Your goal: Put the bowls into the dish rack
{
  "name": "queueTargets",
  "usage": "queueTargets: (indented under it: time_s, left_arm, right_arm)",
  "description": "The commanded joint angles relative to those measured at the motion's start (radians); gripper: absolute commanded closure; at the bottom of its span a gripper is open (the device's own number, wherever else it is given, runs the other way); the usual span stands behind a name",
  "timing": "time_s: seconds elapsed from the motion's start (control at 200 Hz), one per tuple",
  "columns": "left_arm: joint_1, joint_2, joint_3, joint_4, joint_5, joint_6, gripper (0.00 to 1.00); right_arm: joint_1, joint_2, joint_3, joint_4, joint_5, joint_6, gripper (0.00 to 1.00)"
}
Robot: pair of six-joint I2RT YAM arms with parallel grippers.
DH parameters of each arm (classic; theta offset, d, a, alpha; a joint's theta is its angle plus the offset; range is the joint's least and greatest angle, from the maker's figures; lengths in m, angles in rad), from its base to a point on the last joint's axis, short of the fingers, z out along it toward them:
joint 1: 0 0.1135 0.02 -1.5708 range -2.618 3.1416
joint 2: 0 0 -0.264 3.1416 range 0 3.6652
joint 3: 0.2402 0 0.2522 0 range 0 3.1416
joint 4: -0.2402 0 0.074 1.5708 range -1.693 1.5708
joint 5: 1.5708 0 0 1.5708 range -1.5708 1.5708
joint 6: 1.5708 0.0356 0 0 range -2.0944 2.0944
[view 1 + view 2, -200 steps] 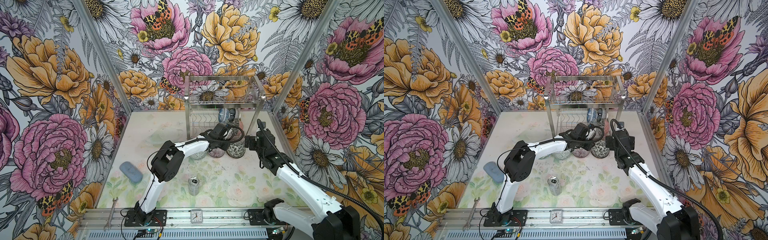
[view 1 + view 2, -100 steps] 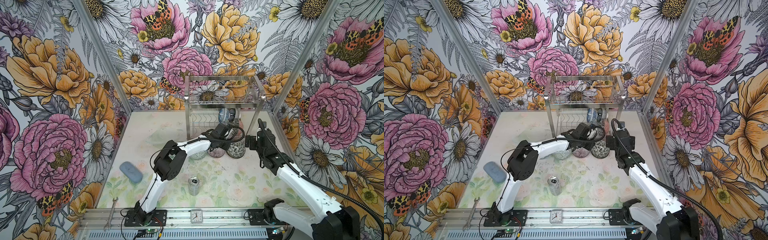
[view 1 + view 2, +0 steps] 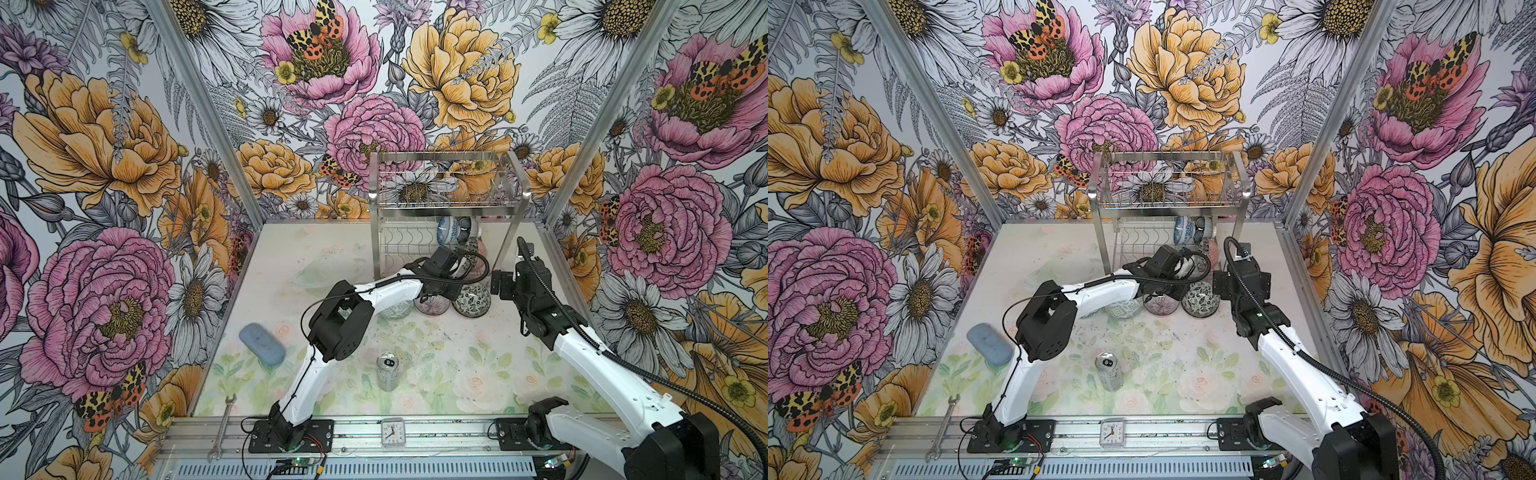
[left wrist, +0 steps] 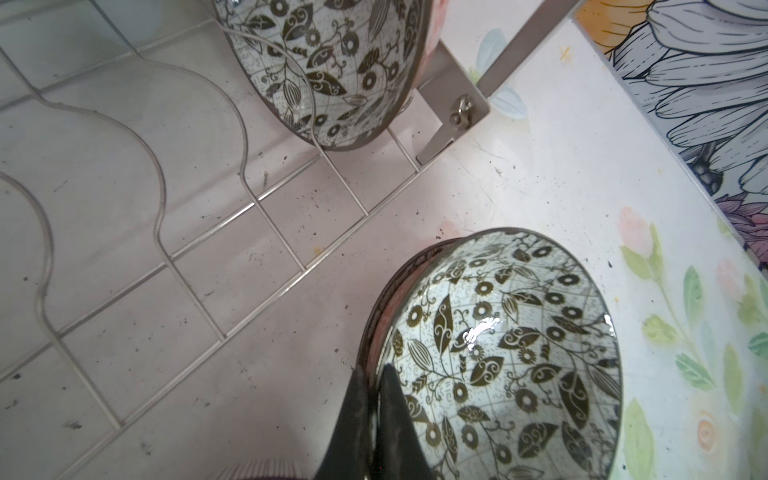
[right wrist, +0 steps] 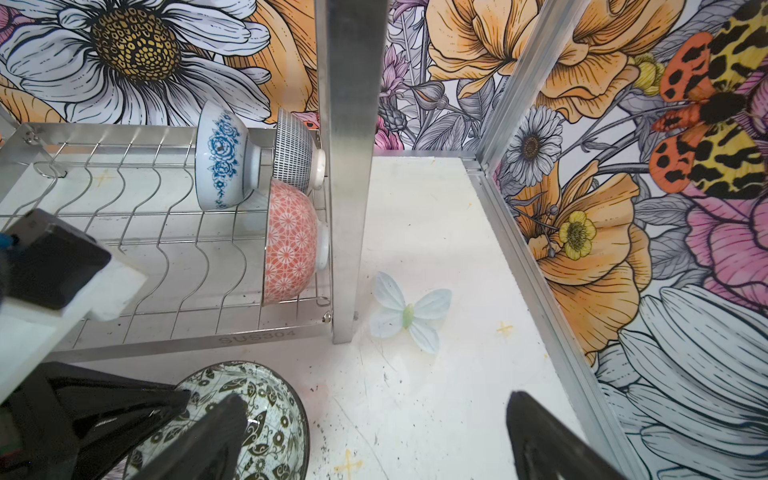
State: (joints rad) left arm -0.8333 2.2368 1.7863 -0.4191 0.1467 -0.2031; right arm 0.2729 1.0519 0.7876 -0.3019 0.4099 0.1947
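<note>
My left gripper [image 4: 373, 384] is shut on the rim of a black-and-white leaf-patterned bowl [image 4: 519, 332], one finger inside and one outside. That bowl [image 3: 473, 300] sits on the table just before the dish rack [image 3: 449, 202], next to a purple bowl [image 3: 432, 306] and a greenish bowl [image 3: 397, 311] partly under the left arm. In the rack's lower slots stand a blue floral bowl [image 5: 220, 162], a lined bowl [image 5: 293, 149] and a pink bowl [image 5: 291, 245] with a leaf-patterned inside [image 4: 332, 62]. My right gripper [image 5: 374, 407] hangs open and empty beside the held bowl [image 5: 270, 411].
A silver can [image 3: 387, 370] stands mid-table. A blue-grey case [image 3: 262, 344] lies at the left, a clear dish [image 3: 328, 272] left of the rack. A wrench [image 3: 222, 428] and a small clock [image 3: 392, 432] rest on the front rail. The right wall frame [image 5: 536, 270] runs close by.
The left gripper's jaws have closed onto the leaf-patterned bowl's rim. The left arm's elbow has shifted slightly right. The right arm has stayed in place, still open.
</note>
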Motion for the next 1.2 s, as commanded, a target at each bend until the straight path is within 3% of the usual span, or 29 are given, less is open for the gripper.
queueTargets:
  time_s: [0.0,0.751,0.951,1.191]
  left_arm:
    - [-0.007,-0.004,0.030,-0.012,-0.001,0.002,1.00]
    - [0.019,-0.121,0.094,-0.008,-0.023,0.036,1.00]
    - [0.037,-0.214,0.008,0.035,-0.091,0.038,1.00]
    - [0.085,-0.364,-0.213,0.193,-0.149,0.015,1.00]
  right_arm:
    - [-0.007,-0.016,-0.013,0.029,-0.012,0.020,0.01]
    - [-0.011,-0.076,-0.002,0.014,-0.058,0.031,0.00]
    - [-0.010,-0.075,0.025,-0.011,-0.114,0.053,0.00]
    - [-0.003,-0.034,0.048,0.029,-0.301,0.179,0.00]
